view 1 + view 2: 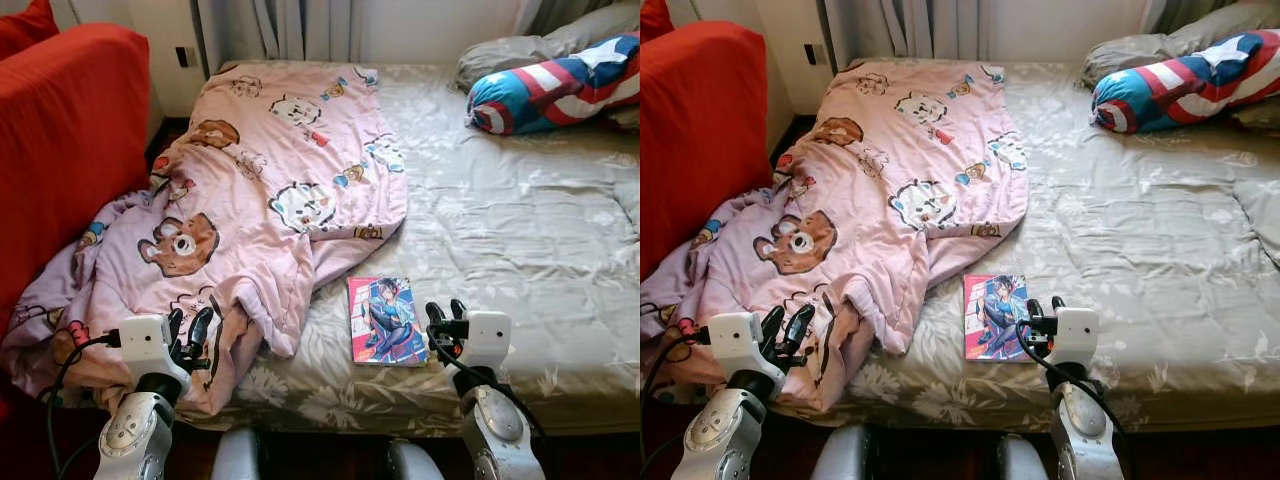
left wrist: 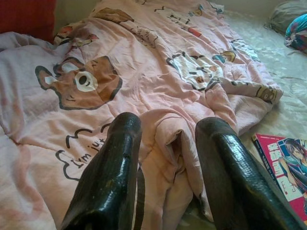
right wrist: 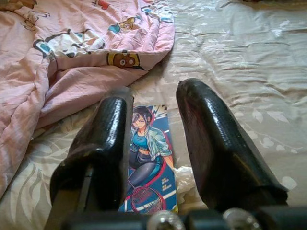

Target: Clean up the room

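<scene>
Reaching forward from the bed's near edge, the right gripper (image 1: 443, 312) hovers with fingers parted just beside the glossy book (image 1: 384, 319), whose long axis runs away from it. The left gripper (image 1: 786, 328) sits over the rumpled pink blanket (image 1: 890, 190), fingers spread. In the right wrist view, the book (image 3: 147, 155) lies flat between the fingers (image 3: 108, 139) on the floral sheet (image 3: 249, 62).
</scene>
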`<state>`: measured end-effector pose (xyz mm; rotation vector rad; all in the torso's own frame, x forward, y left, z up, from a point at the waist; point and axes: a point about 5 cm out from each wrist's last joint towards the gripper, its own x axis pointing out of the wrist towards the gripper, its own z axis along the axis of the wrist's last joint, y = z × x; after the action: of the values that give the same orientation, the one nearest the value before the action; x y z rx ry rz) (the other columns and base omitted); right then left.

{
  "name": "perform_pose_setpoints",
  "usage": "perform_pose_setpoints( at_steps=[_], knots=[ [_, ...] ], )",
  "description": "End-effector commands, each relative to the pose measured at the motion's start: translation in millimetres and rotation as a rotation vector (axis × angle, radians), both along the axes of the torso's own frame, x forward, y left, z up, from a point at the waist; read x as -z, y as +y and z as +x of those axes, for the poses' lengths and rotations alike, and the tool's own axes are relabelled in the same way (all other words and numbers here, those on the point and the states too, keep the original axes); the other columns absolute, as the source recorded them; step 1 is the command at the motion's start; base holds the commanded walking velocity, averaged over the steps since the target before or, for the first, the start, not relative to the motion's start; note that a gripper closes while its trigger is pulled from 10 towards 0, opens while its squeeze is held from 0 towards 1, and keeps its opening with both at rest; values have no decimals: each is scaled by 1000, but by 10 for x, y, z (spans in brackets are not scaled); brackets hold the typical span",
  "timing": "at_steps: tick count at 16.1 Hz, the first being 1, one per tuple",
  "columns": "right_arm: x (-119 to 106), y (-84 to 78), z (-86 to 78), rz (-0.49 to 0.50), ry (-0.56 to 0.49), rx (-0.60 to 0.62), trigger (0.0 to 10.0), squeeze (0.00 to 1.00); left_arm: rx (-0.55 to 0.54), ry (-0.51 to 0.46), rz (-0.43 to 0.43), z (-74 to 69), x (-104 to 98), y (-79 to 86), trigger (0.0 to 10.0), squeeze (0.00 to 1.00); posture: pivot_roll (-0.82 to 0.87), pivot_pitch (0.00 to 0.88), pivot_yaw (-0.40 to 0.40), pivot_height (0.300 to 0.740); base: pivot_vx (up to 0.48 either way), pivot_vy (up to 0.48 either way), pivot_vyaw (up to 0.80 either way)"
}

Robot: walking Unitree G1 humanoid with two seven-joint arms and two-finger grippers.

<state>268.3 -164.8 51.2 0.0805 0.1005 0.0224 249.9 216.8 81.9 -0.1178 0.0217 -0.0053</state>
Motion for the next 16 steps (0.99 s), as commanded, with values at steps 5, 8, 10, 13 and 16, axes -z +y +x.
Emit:
perform_pose_setpoints(
  at_steps=[5,8,10,13,16],
  knots=[
    [27,10,-9,-6,12,-7,10000,0,5,9,-7,-12,8,-10,10000,0,-37,122,-32,625,305,0,0],
    [29,17,-7,-4,14,-11,10000,0,4,6,-6,-15,4,-14,10000,0,-37,123,-34,625,321,0,0],
    [39,12,-8,-6,18,-11,10000,0,3,4,3,-15,4,-12,10000,0,-37,123,-34,625,0,0,0],
    [143,-89,17,-83,99,-30,10000,0,6,0,4,-24,0,-15,10000,0,-34,128,-33,625,0,0,0],
    [256,-251,62,-176,200,-39,10000,0,7,-1,7,-39,-8,-13,10000,0,-23,132,-29,625,0,0,0]
  ],
)
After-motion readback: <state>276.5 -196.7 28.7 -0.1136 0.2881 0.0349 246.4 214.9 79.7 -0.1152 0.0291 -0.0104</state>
